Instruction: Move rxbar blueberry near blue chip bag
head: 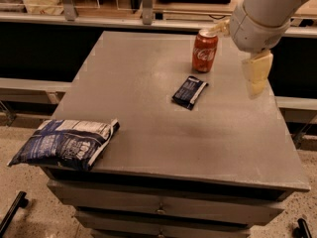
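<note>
The rxbar blueberry (189,91) is a small flat dark navy wrapper lying on the grey table (148,113), right of centre. The blue chip bag (64,143) is a large puffy blue and white bag at the table's front left corner, overhanging the edge. My gripper (257,76) hangs from the white arm at the upper right, above the table's right side, to the right of the bar and apart from it. It holds nothing that I can see.
A red Coca-Cola can (204,50) stands upright just behind the bar, to the left of the gripper. Drawers (158,207) sit under the tabletop. Shelving and a counter run along the back.
</note>
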### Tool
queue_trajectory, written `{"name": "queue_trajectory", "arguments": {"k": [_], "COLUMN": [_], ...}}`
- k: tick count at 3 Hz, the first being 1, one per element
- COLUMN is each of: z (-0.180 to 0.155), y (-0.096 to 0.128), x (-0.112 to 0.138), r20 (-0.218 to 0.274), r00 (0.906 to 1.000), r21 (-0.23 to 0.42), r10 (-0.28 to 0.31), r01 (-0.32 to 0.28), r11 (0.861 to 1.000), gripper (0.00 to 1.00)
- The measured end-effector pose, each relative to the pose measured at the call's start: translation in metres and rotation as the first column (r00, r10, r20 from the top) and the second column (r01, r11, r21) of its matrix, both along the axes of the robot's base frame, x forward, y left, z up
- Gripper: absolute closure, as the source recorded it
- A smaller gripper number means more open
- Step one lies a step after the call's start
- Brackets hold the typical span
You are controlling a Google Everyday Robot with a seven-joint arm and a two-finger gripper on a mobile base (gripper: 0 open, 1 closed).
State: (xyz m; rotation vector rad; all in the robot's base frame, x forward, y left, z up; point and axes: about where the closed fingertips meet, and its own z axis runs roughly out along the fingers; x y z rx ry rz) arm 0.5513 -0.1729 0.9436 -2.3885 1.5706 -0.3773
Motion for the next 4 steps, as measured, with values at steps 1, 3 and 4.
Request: {"name": "queue_trajectory", "arguments": {"k": [1, 3, 4], "z": [-0.004, -0.028, -0.055], "y": [0.008, 0.027, 0.033], "x": [0.016, 0.049, 0.060], "r20": [-0.024, -0.072, -0.146], "r00": [0.9862, 0.8971, 0.8682], "r21": [-0.001, -0.126, -0.180], "r10": [0.164, 0.436, 0.474], "r01": [-0.164, -0.442, -0.495], "r11": [0.986, 0.888, 0.850], "gripper": [0.00, 0.00, 0.00]}}
